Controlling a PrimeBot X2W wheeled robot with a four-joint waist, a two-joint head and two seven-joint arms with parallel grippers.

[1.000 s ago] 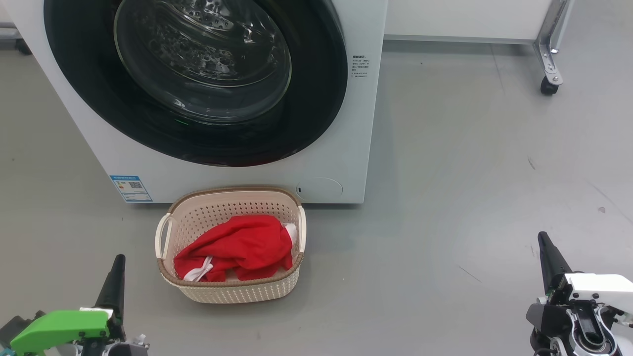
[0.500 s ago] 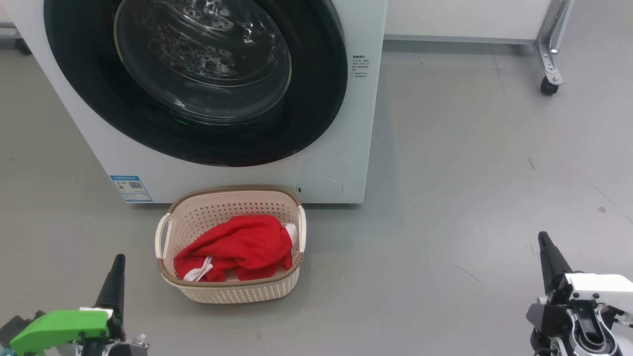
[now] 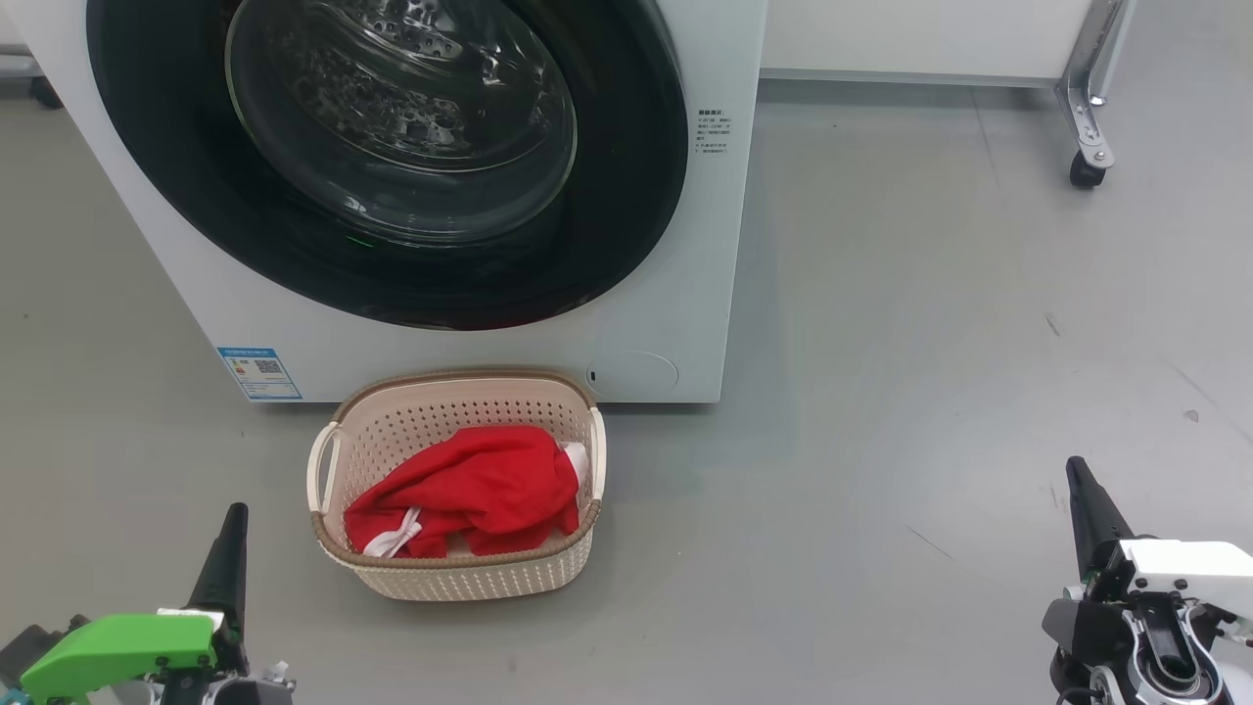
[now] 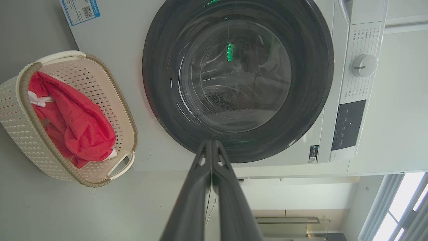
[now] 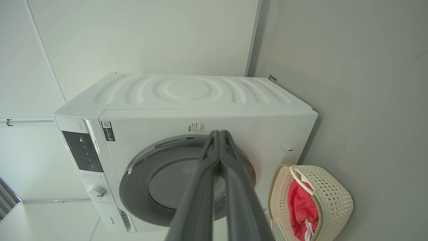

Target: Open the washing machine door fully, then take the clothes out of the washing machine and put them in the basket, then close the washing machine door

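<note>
Both left hand (image 3: 235, 514) and right hand (image 3: 1075, 470) closed; basket (image 3: 470, 580) lies lengthwise along washing machine (image 3: 431, 354).

The left claw (image 4: 211, 142), fingers (image 4: 197, 187) pressed together, points at the closed washing machine door (image 4: 234, 77); beside the white washing machine (image 4: 113, 36), the perforated cream basket (image 4: 15, 113) holds the red clothes (image 4: 78, 125).

- Grey floor (image 3: 881, 392), smooth and matt, marked with a few faint dark scuffs (thin streak (image 3: 925, 541) toward the lower right of the head view).
- Silvery metal leg (image 3: 1089, 69), slanting down to a black caster (image 3: 1085, 168) set on the floor.
- Pale panel (image 3: 920, 34) just beside that leg, along the far edge.
- Bright window (image 4: 401, 207) with slanting slats, in the left wrist view's corner.
- White wall (image 5: 133, 33) crossed by thin seams.
</note>
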